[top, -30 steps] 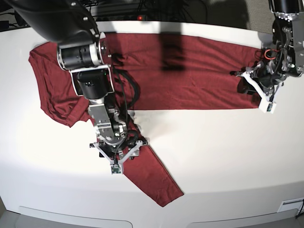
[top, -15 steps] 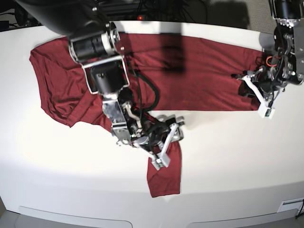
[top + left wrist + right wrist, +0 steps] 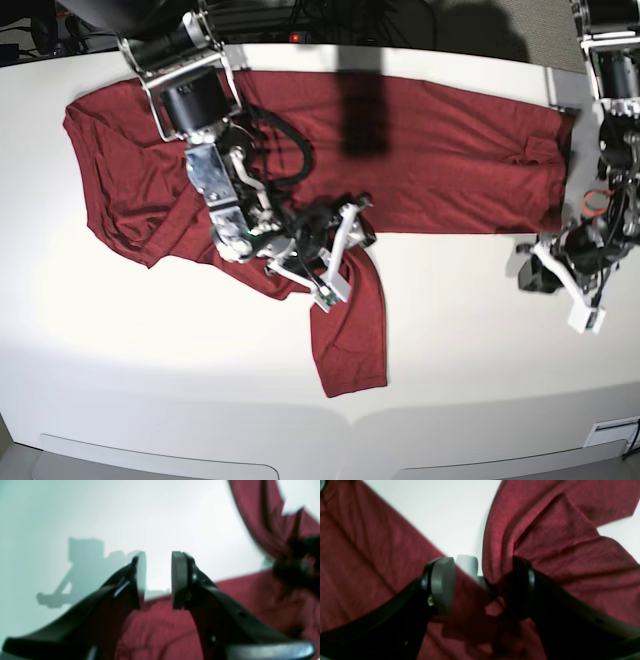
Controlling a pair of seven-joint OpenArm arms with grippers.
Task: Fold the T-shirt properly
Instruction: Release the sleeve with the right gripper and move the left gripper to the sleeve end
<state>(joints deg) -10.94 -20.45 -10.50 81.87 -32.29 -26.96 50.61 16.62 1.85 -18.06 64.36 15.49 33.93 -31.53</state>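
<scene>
T-shirt [image 3: 440, 150] lay spread across the white table [image 3: 480, 350], one sleeve [image 3: 350, 330] trailing toward the near edge. Right gripper [image 3: 480, 585] was open over that sleeve's fabric, apparently to fold it inward. Left gripper [image 3: 158, 580] hovered parted, empty, beside the hem.

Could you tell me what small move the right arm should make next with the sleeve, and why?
Probably grasp the sleeve and carry it up onto the T-shirt body: the right tool is open over the fabric, and the sleeve hangs below the body's lower edge.
</scene>
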